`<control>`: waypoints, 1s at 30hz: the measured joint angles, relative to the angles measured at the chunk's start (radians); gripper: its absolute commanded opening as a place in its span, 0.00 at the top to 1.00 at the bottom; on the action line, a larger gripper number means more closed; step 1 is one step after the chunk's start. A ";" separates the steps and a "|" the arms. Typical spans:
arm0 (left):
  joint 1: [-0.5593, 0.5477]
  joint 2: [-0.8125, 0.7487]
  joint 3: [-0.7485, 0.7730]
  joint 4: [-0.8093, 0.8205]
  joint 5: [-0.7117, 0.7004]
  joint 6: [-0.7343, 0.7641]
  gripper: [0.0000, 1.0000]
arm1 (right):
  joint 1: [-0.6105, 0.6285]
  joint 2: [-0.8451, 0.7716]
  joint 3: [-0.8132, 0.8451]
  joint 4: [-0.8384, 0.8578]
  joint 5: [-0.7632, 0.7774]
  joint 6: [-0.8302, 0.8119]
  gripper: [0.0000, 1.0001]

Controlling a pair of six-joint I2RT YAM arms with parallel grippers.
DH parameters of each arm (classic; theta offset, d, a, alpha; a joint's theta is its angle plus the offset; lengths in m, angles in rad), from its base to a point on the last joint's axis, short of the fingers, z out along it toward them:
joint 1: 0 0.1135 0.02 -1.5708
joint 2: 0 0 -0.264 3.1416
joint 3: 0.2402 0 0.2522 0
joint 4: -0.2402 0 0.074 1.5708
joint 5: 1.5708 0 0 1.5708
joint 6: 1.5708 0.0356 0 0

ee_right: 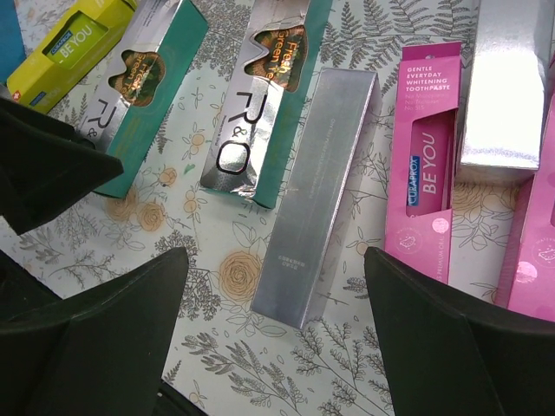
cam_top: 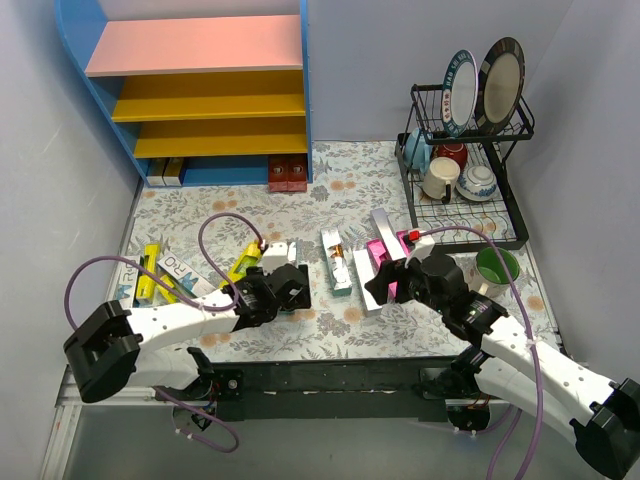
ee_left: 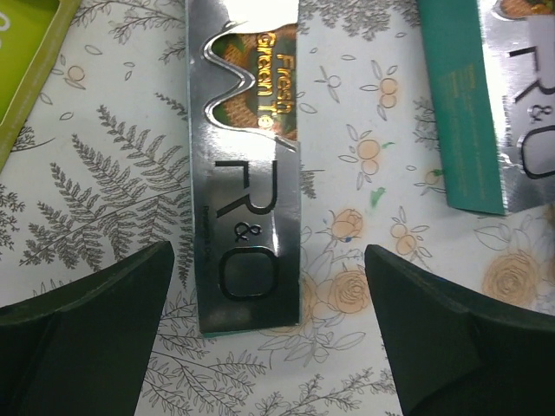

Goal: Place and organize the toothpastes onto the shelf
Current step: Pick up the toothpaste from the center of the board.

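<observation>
L tool [ee_left: 269,258] is hovering released over R&O box [ee_left: 247,173]; R tool [ee_right: 276,257], released too, over silver box [ee_right: 325,173]. Looks like pick step, next calling for lowering, clenching, carrying to shelf [cam_top: 200,100].

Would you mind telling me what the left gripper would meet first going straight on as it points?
Probably the silver R&O toothpaste box between the open fingers of the left gripper, though depth is unclear.

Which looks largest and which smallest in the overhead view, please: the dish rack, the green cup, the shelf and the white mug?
1. shelf, by far the largest
2. dish rack
3. green cup and white mug: too alike to rank
</observation>
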 measured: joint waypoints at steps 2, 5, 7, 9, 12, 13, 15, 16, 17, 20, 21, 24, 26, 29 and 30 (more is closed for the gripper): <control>-0.008 0.027 -0.005 -0.006 -0.027 -0.035 0.12 | 0.000 0.000 -0.004 0.006 -0.002 0.000 0.10; -0.011 0.053 -0.021 -0.018 -0.064 -0.084 0.17 | 0.000 -0.002 -0.015 0.012 -0.005 0.000 0.10; -0.012 0.066 -0.026 -0.018 -0.078 -0.101 0.22 | 0.000 -0.003 -0.017 0.013 -0.005 0.000 0.10; -0.015 0.083 -0.027 -0.017 -0.086 -0.113 0.28 | 0.000 -0.006 -0.017 0.017 -0.007 0.001 0.11; -0.023 0.119 -0.027 -0.015 -0.089 -0.127 0.36 | 0.000 -0.007 -0.018 0.023 -0.011 0.002 0.11; -0.029 0.134 -0.027 -0.013 -0.089 -0.132 0.42 | 0.000 -0.007 -0.019 0.024 -0.012 0.003 0.11; -0.040 0.146 -0.026 -0.011 -0.102 -0.134 0.49 | 0.000 -0.007 -0.026 0.032 -0.012 0.003 0.11; -0.045 0.147 -0.026 -0.010 -0.103 -0.138 0.56 | 0.000 -0.007 -0.031 0.037 -0.012 0.003 0.11; -0.049 0.147 -0.026 -0.011 -0.103 -0.140 0.60 | 0.000 -0.007 -0.034 0.036 -0.012 0.004 0.11; -0.054 0.145 -0.016 -0.024 -0.101 -0.137 0.70 | 0.000 -0.009 -0.037 0.037 -0.012 0.004 0.11; -0.055 0.143 -0.005 -0.038 -0.100 -0.132 0.71 | 0.000 -0.011 -0.038 0.038 -0.012 0.004 0.11; -0.049 0.141 0.055 -0.082 -0.099 -0.101 0.73 | 0.000 -0.019 -0.039 0.038 -0.012 0.003 0.11; -0.037 0.137 0.105 -0.101 -0.095 -0.066 0.73 | 0.000 -0.022 -0.039 0.038 -0.012 0.001 0.11; 0.025 0.119 0.193 -0.104 -0.077 0.021 0.72 | 0.000 -0.022 -0.039 0.037 -0.012 -0.004 0.11; 0.057 0.110 0.218 -0.100 -0.066 0.057 0.71 | 0.000 -0.021 -0.039 0.037 -0.012 -0.008 0.11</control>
